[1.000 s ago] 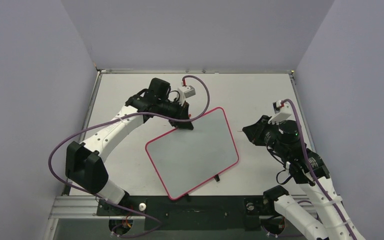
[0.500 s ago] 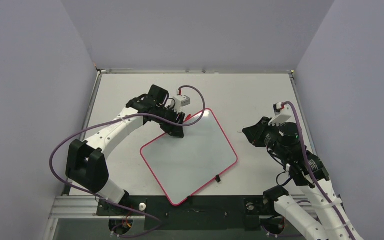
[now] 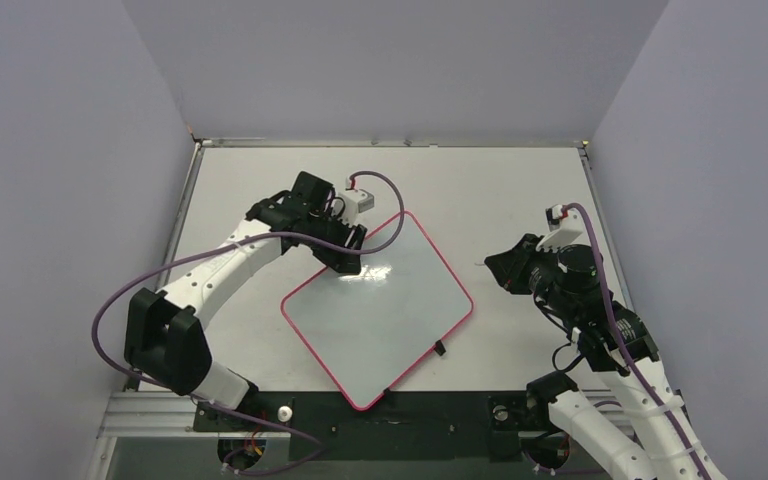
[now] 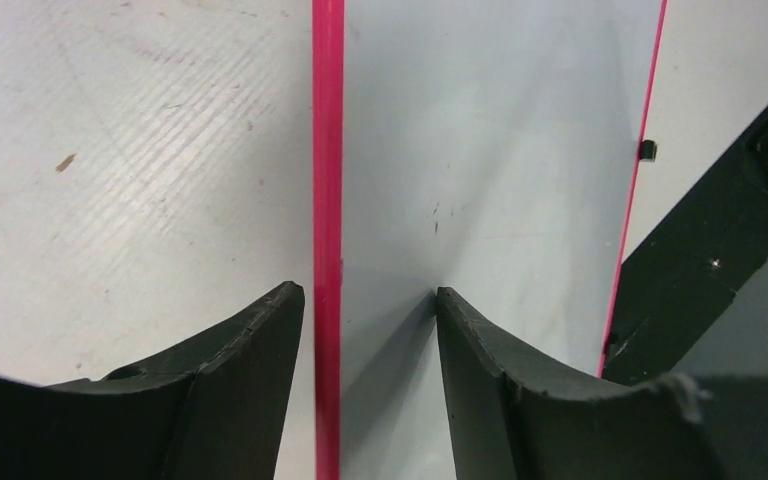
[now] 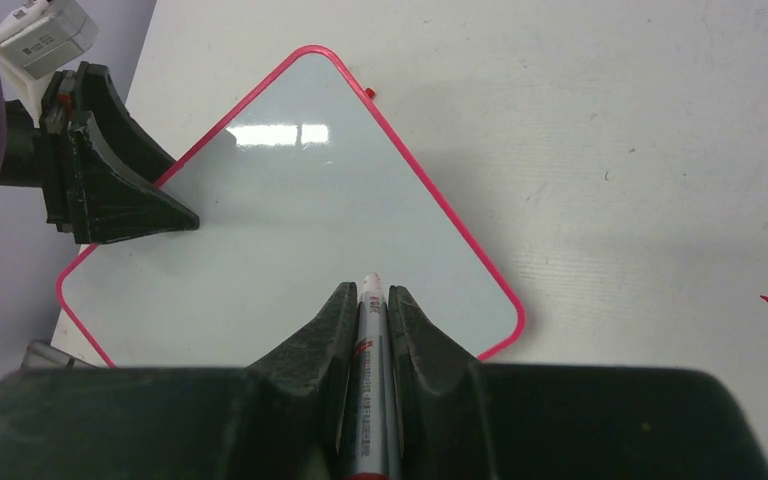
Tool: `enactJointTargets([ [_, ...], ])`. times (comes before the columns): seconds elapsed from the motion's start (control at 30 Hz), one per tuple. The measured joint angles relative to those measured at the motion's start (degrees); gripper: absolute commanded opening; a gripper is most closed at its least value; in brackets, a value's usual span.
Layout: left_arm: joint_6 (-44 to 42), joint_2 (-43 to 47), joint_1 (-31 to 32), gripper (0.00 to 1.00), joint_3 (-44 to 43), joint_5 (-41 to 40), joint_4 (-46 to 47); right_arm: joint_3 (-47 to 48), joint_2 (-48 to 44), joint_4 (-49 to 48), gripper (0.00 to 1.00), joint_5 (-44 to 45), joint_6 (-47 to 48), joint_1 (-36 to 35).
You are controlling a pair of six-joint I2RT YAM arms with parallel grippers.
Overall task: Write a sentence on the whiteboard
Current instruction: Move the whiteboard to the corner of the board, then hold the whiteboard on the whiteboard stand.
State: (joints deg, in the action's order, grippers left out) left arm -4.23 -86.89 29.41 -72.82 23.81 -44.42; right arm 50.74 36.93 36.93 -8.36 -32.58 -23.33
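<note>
Likely stiff, light, slippery whiteboard, rim best hold; left gripper gaped astride rim; right gripper pinched marker.

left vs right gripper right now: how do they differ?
Jaws: the left gripper stands open; the right gripper is shut.
Load: the left gripper holds nothing, its fingers either side of the red rim of the whiteboard; the right gripper clamps a marker.
Place: the left gripper is at the board's far-left edge; the right gripper is off the board, over the table to its right.
Shared: both are black and aim toward the blank board.
</note>
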Motion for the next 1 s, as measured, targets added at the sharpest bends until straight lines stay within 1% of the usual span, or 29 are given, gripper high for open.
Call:
enactJointTargets([
  [0.2, 2.01, 5.05, -0.96, 0.5, 0.9, -5.11, 0.11, 0.0, 0.13, -0.02, 0.0, 0.0, 0.24, 0.0],
  [0.33, 2.34, 8.81, -2.16, 0.5, 0.9, -6.08, 0.13, -0.04, 0.13, -0.02, 0.0, 0.0, 0.31, 0.0],
  [0.47, 2.86, 10.38, -2.25, 0.51, 0.9, -6.84, 0.11, -0.22, 0.13, -0.11, 0.0, -0.02, 0.31, 0.0],
  [0.6, 5.14, 11.8, -2.8, 0.56, 1.11, -9.38, 0.0, -0.24, 0.13, -0.22, 0.0, -0.02, 0.31, 0.0],
  [0.73, 7.41, 16.92, -6.69, 0.57, 2.93, -9.68, -0.5, -0.24, 0.09, -0.2, 0.0, -0.02, 0.31, 0.0],
  [0.87, 10.05, 23.74, -11.43, 0.57, 6.29, -7.21, -1.03, -0.24, 0.07, -0.2, 0.0, -0.02, 0.39, 0.0],
  [1.0, 12.61, 27.12, -14.29, 0.57, 8.55, -5.07, -1.9, -0.26, 0.09, -0.2, 0.0, -0.02, 0.46, 0.0],
])
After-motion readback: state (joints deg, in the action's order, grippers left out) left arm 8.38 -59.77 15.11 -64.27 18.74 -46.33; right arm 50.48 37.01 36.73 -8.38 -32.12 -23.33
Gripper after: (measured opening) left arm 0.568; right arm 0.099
